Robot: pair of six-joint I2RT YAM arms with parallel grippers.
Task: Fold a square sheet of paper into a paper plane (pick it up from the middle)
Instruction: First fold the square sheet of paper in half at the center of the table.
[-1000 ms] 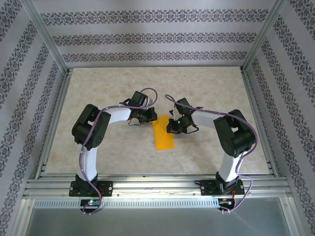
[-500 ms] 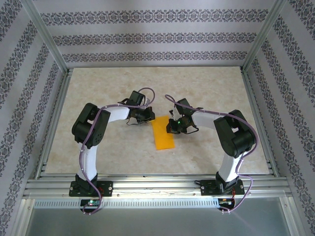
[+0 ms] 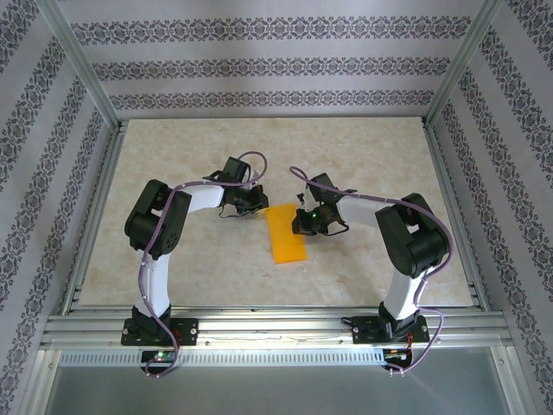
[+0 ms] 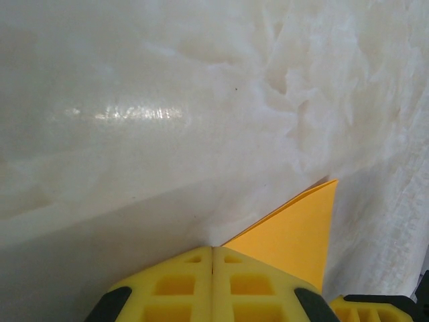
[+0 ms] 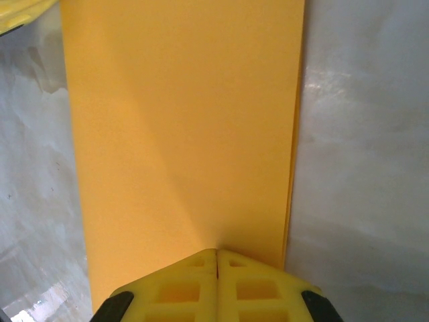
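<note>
In the top view the pale marble tabletop (image 3: 346,156) lies bare across the upper frame and at lower centre, below the folded orange-yellow paper sheet (image 3: 288,238). The left gripper (image 3: 257,206) at the sheet's upper-left corner and the right gripper (image 3: 300,226) on its right edge crowd the centre, a narrow gap between them. Aluminium rails (image 3: 93,216) fence both sides.

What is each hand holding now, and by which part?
Nothing seems held. The folded paper lies flat on the table; the right hand is shut over it, the left hand shut at one corner.
</note>
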